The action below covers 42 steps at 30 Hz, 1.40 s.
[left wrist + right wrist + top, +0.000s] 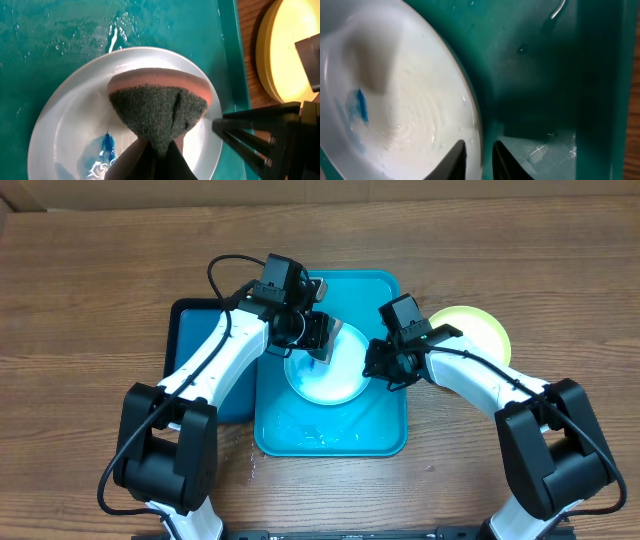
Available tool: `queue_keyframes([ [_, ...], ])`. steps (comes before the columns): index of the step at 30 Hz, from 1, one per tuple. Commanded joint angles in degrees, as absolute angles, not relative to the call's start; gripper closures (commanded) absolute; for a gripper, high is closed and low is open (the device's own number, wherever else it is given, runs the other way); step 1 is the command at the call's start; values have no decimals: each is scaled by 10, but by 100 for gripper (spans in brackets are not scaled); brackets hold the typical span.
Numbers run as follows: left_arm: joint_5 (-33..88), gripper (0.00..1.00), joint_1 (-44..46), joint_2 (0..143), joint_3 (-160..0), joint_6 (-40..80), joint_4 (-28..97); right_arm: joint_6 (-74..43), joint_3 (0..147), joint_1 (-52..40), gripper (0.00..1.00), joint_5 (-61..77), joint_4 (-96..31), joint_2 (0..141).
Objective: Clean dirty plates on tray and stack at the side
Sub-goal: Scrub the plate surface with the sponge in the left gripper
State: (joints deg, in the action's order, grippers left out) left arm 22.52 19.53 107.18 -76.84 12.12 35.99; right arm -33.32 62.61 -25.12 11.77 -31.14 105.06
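Nothing readable anywhere here, as far as I can see: no lettering, logos or numbers on the bright turquoise rectangular plastic tray (385,290), the round white plastic plate (335,385), the pink-and-green scouring sponge (157,107) or the brown wooden surface (80,300).

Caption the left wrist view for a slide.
Left gripper holding a sponge over the blue-smeared plate in the wet turquoise tray.

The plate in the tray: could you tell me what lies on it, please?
Over the plate sits a scouring sponge, a blue smear beside it; anything beneath the sponge is hidden.
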Motion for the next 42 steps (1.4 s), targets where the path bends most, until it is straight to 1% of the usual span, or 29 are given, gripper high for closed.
queue_keyframes([
  [1, 233, 96, 199, 1076, -770, 134, 355, -330, 634, -251, 76, 121, -311, 1039],
  [4, 206, 96, 199, 1076, -770, 144, 358, -330, 634, -251, 78, 123, -316, 1039],
  [6, 201, 96, 199, 1076, -770, 144, 361, -330, 634, -251, 81, 124, -317, 1039],
  [9, 176, 96, 199, 1076, -770, 147, 376, -330, 634, -251, 81, 123, -316, 1039],
  [12, 122, 96, 207, 1076, -770, 153, 399, -330, 634, -251, 71, 123, -316, 1039],
  [14, 103, 96, 215, 1076, -770, 152, 405, -330, 634, -251, 71, 123, -316, 1039],
  [15, 96, 96, 219, 1076, -770, 152, 405, -330, 633, -251, 73, 123, -316, 1039],
  [16, 84, 96, 223, 1076, -770, 152, 406, -330, 633, -251, 78, 123, -316, 1039],
  [17, 72, 96, 226, 1076, -770, 153, 407, -330, 633, -251, 81, 123, -316, 1039],
  [23, 55, 96, 229, 1076, -770, 170, 417, -330, 631, -251, 89, 123, -315, 1040],
  [37, 54, 96, 230, 1077, -770, 170, 429, -331, 625, -251, 88, 123, -306, 1049],
  [38, 53, 96, 230, 1077, -770, 169, 429, -332, 625, -251, 88, 124, -307, 1051],
  [41, 54, 96, 230, 1078, -770, 170, 431, -332, 625, -251, 96, 128, -306, 1053],
  [42, 54, 96, 230, 1079, -770, 169, 433, -332, 625, -251, 96, 129, -305, 1053],
])
